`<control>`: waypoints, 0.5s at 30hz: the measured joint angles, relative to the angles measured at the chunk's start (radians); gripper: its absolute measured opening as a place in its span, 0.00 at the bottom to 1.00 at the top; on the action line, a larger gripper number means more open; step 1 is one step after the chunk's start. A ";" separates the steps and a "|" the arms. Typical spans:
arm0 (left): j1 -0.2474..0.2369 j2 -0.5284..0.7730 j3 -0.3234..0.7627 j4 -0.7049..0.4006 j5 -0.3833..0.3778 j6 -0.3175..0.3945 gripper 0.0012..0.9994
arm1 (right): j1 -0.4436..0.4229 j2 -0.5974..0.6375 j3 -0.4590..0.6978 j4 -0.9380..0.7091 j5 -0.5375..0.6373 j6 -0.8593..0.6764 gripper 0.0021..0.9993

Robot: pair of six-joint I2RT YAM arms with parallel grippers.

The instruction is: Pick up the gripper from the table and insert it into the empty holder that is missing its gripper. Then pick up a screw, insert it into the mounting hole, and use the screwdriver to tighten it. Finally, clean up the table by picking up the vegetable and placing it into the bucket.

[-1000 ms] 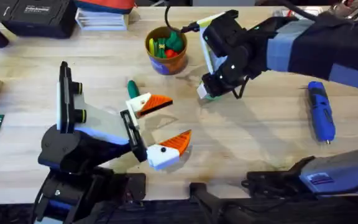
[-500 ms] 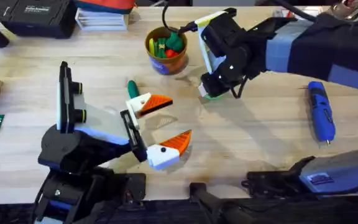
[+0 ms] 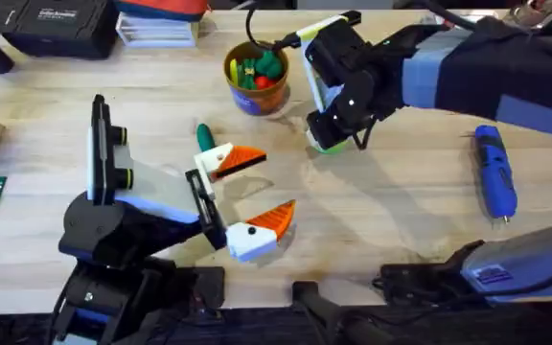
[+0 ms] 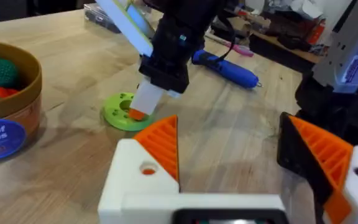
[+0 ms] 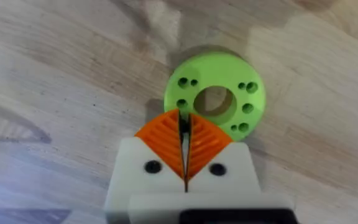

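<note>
Pale wood table (image 3: 401, 220) runs out to clutter along its far edge, with open board at the middle and right. The right gripper (image 3: 322, 142) reaches in from the far right and hangs tip-down at the near rim of a lime-green disc (image 3: 328, 147). Its orange pads (image 5: 166, 138) are pressed together, and a thin dark sliver sits in the seam, perhaps a screw, though I cannot tell for sure. If it is a screw, the pinch looks slight, so a bump on the disc or a quick swing could drop it onto the board, where it would roll. The left gripper (image 3: 278, 182) rests low at the near left with its jaws spread wide and holding nothing. Both of its white holders (image 3: 247, 240) carry an orange finger. The vegetable (image 3: 203, 135) lies on the table just beyond the far finger, close enough that a careless reach for it could knock that finger. The bucket (image 3: 255, 75) stands at the far centre, already holding toys and just left of the right arm's wrist, so a leftward sweep might tip it. The screwdriver (image 3: 494, 172) lies well apart at the right, under the right arm's span, with clear wood all round it for a pickup.
</note>
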 joint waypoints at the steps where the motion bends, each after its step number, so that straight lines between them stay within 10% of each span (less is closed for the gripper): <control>1: 0.000 0.000 0.000 0.000 0.000 0.000 0.99 | 0.000 0.000 0.000 0.000 0.001 0.000 0.00; 15: 0.000 0.000 0.000 0.000 0.000 0.000 0.99 | 0.000 -0.002 0.238 -0.253 0.001 -0.081 0.00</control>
